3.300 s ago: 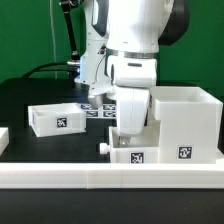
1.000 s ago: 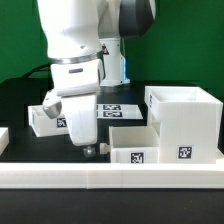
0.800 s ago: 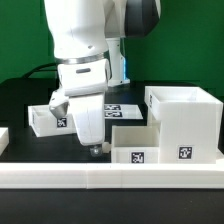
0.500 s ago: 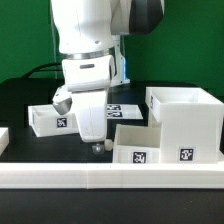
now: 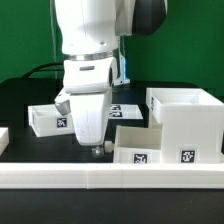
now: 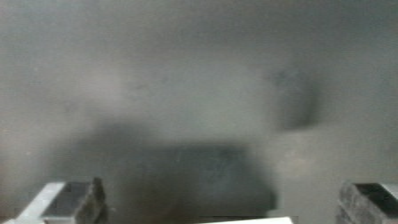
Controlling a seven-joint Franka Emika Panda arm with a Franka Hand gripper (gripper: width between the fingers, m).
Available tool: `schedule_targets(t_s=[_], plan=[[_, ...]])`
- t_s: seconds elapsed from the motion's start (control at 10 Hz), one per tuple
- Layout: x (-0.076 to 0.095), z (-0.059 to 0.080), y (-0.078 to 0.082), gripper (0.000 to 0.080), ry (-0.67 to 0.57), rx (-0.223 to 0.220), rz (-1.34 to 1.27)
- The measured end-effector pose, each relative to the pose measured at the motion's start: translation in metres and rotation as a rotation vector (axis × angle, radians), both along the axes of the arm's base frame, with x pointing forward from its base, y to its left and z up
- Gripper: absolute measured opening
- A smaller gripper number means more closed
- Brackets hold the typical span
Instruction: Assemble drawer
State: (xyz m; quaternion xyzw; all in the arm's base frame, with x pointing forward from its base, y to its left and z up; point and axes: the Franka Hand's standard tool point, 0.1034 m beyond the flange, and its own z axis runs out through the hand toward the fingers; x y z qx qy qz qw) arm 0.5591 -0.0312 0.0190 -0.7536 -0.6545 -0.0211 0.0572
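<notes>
The gripper (image 5: 97,148) hangs low over the tabletop (image 5: 15,108), fingers (image 6: 68,200) spread wide with nothing between them (the wrist view is blurred, but shows that much). The drawer's housing (image 5: 186,118) stands at the exterior view's right. The drawer sticks out of the housing's left side, the gripper just left of it at its knob. A tray (image 5: 45,118) lies well left of the housing. The step looks like reaching for the drawer's knob; next, the gripper should close on it.
</notes>
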Motion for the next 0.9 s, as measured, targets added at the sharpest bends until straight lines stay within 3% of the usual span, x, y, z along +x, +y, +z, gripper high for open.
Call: schedule_targets(t_s=[0.2, 0.6, 0.9], plan=[[0.005, 0.005, 0.009, 0.0649, -0.02, 0.003, -0.003], [0.004, 0.003, 0.008, 0.0649, -0.018, 0.003, -0.001], [0.022, 0.008, 0.012, 0.0649, -0.016, 0.011, 0.074]])
